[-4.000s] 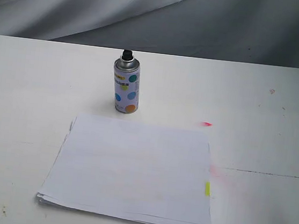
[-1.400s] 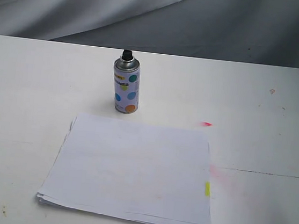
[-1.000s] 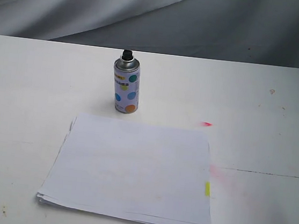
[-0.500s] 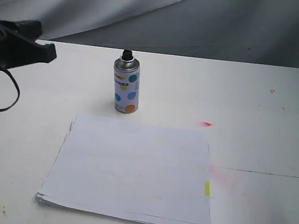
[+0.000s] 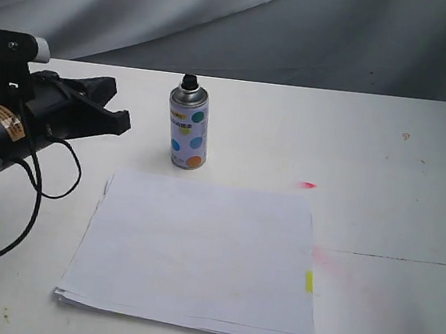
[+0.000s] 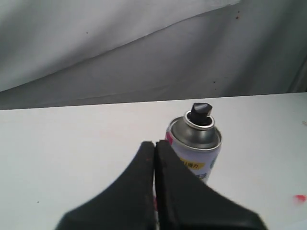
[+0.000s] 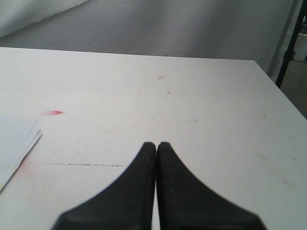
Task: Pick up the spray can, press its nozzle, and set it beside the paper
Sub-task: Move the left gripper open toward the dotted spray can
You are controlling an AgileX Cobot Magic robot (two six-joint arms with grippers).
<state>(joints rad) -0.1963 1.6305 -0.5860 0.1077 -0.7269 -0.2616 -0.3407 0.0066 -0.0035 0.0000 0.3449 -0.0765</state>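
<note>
- Two grippers, left gripper [image 5: 118,121] and right gripper [image 7: 156,144], are showing fingers pressed together (both empty).
- Spray can [image 5: 187,131] is standing upright just beside the paper [image 5: 197,253].

Setting: robot test bench — lab-type.
Surface: white table [image 5: 383,314], red paint stains [image 5: 309,185].
Backdrop: draped grey cloth [image 5: 303,31].

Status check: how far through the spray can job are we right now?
Done: nothing yet. The spray can stands upright past the far edge of the paper, untouched.
In hand: the left hand, fingers shut, is beside the can but apart from it. The right hand is shut too, holding nothing.
Left: open the left hand, grasp and lift the can, press the nozzle, set it beside the paper.
</note>
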